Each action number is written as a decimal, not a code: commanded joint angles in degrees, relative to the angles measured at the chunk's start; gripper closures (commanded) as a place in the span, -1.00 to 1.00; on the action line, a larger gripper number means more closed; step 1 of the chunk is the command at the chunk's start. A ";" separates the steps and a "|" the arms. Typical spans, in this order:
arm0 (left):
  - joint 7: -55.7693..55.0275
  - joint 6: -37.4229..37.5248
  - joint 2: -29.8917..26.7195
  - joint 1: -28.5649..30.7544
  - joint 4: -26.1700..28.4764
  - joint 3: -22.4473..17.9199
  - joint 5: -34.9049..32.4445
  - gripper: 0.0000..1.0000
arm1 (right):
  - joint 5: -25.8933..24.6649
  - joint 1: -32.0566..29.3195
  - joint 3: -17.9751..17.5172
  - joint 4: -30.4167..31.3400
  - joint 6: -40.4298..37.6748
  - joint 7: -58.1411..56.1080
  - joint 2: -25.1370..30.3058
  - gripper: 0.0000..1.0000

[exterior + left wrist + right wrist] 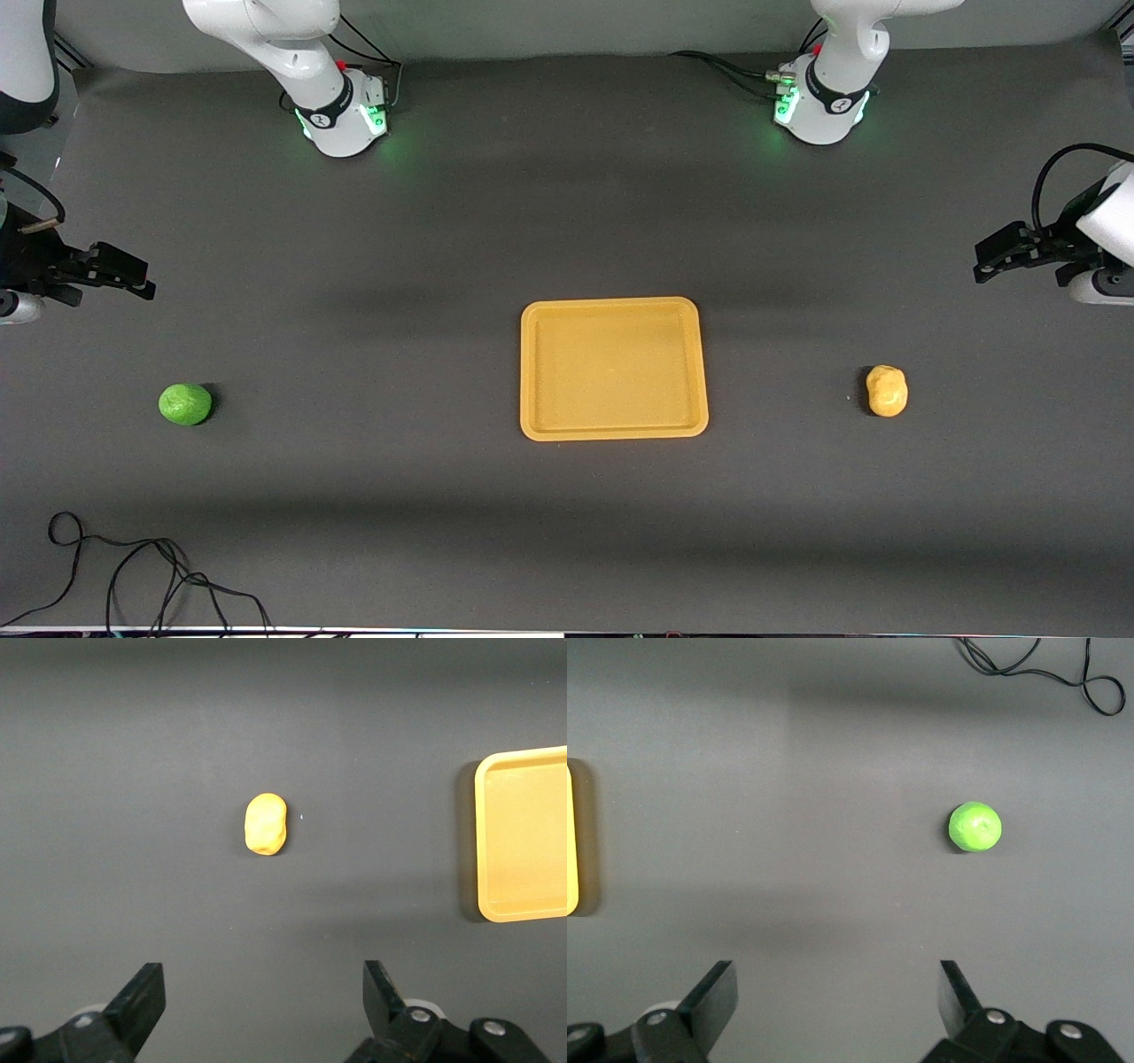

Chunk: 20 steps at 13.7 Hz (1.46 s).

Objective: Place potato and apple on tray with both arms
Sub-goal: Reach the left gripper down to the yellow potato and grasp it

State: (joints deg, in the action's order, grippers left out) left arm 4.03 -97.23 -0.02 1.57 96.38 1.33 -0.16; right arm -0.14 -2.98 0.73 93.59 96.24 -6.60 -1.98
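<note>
The yellow-orange tray [611, 304] lies flat in the middle of the table with nothing on it. The green apple [185, 404] rests on the mat toward the right arm's end, and the yellow-orange potato [887, 391] toward the left arm's end. My right gripper [146, 276] hangs open and empty, up in the air at the right arm's end of the table. My left gripper [980, 262] hangs open and empty at the left arm's end. The left wrist view shows the left gripper [264, 979], the potato [266, 824] and the tray [523, 833]. The right wrist view shows the right gripper [837, 979], the apple [975, 827] and the tray's edge [570, 837].
A loose black cable [133, 567] lies on the dark mat near the front camera at the right arm's end; the same cable [1045, 669] shows in the right wrist view. The arm bases [341, 115] [819, 106] stand at the table's back edge.
</note>
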 commanded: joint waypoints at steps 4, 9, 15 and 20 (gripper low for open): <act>-1.04 -1.83 -0.86 -0.69 1.27 -0.45 -0.02 -0.99 | -0.56 0.78 0.50 -1.04 -0.35 1.42 -0.30 -1.00; -0.52 -11.03 -1.22 -0.52 9.33 -0.45 -0.10 -0.99 | -0.38 0.96 0.50 -0.77 -0.61 1.42 -0.21 -1.00; 3.35 -35.46 6.41 0.01 22.88 -0.72 -0.10 -0.99 | -0.21 0.96 0.50 -0.95 -2.37 1.33 -0.48 -1.00; 3.79 -42.93 17.92 1.32 21.39 -0.89 -0.10 -0.99 | -0.21 0.61 0.50 -1.04 -2.28 1.24 -0.65 -1.00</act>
State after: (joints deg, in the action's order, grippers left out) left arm 6.26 -136.96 13.99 2.00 119.13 0.73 -0.23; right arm -0.14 -2.81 0.80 93.62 94.64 -6.58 -2.19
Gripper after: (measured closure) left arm 0.004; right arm 0.000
